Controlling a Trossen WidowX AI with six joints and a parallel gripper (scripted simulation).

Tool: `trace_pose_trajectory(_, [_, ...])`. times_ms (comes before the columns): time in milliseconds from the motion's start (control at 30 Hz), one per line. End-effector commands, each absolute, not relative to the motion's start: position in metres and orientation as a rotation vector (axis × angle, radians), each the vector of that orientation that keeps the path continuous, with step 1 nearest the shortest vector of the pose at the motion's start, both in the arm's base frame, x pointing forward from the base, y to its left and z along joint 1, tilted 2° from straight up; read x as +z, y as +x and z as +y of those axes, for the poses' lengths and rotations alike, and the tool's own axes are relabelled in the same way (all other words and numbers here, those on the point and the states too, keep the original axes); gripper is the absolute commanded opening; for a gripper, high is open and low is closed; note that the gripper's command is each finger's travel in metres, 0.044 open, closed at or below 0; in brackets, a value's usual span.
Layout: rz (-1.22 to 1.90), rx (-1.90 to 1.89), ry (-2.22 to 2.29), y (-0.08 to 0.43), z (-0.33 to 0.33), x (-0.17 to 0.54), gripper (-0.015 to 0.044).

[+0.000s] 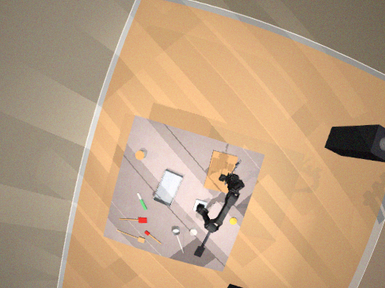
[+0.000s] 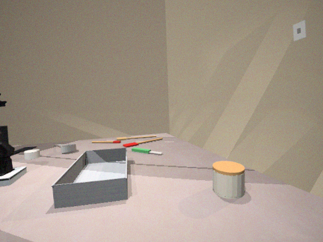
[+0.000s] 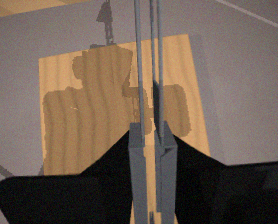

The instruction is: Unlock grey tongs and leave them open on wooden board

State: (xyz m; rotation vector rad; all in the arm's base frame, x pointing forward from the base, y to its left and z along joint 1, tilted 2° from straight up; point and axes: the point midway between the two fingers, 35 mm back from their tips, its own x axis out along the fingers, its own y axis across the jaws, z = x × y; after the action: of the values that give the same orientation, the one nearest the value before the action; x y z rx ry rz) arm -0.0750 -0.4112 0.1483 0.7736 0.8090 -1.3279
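Observation:
My gripper (image 1: pixel 234 174) (image 3: pixel 146 134) is shut on the grey tongs (image 1: pixel 238 164) (image 3: pixel 139 75). In the wrist view their thin rods run up from between the fingers, close together and nearly parallel. Whether the lock is engaged cannot be told. The wooden board (image 1: pixel 215 162) (image 3: pixel 176 47) lies below, with the arm's shadow on it; the gripper is over its right side in the top view. The tongs' height above it is hard to tell. The grey roasting tin (image 1: pixel 163 202) (image 2: pixel 91 193) stands away from the gripper, with nothing across it. The gripper is outside the exterior view.
A jar with an orange lid (image 1: pixel 139 154) (image 2: pixel 228 182) stands to the right of the tin in the exterior view. A green-handled utensil (image 1: pixel 142 204) (image 2: pixel 141 150), red-headed tools, a small pan (image 1: pixel 176 230) (image 2: pixel 68 148), a white round pot (image 1: pixel 193 232) (image 2: pixel 32 154), a yellow round thing (image 1: pixel 233 221) and a black spatula (image 1: pixel 199 251) lie around.

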Motion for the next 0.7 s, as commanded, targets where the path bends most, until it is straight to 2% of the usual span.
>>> trace_pose_trajectory(0, [0.752, -1.346, 0.728, -0.076, -0.412, 0.153, -0.0150])
trace_pose_trajectory(667, [0.535, -1.392, 0.512, -0.077, -0.398, 0.153, -0.0150])
